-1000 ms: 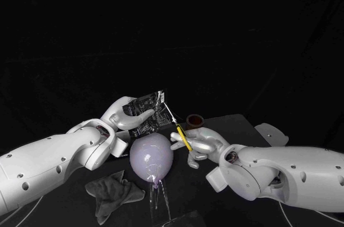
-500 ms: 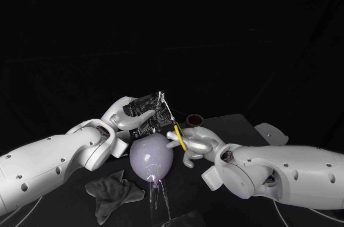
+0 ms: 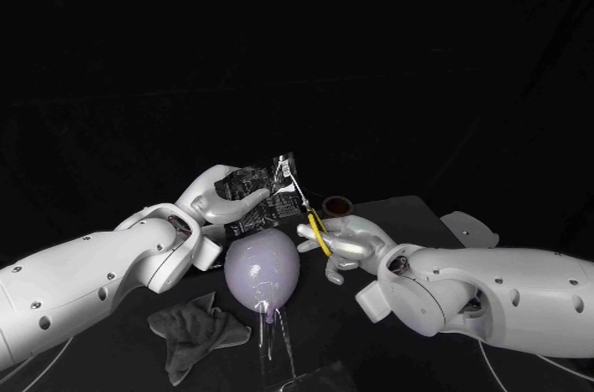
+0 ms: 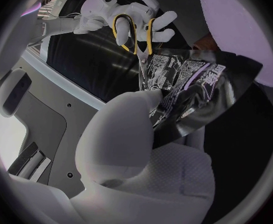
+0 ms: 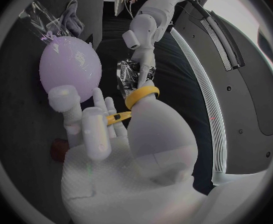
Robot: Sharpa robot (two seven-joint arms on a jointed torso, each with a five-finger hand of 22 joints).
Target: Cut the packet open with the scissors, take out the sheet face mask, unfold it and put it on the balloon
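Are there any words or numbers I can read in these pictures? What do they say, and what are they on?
No text here can be read for sure.
packet, held by the left hand: pale print and marks all over its dark face, too small and blurred to read.
scissors: no writing to be seen.
balloon: no writing to be seen.

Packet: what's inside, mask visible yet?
No mask visible: the packet is printed foil and covers whatever is inside. The left hand holds it, and the scissors in the right hand have their blades at its edge.
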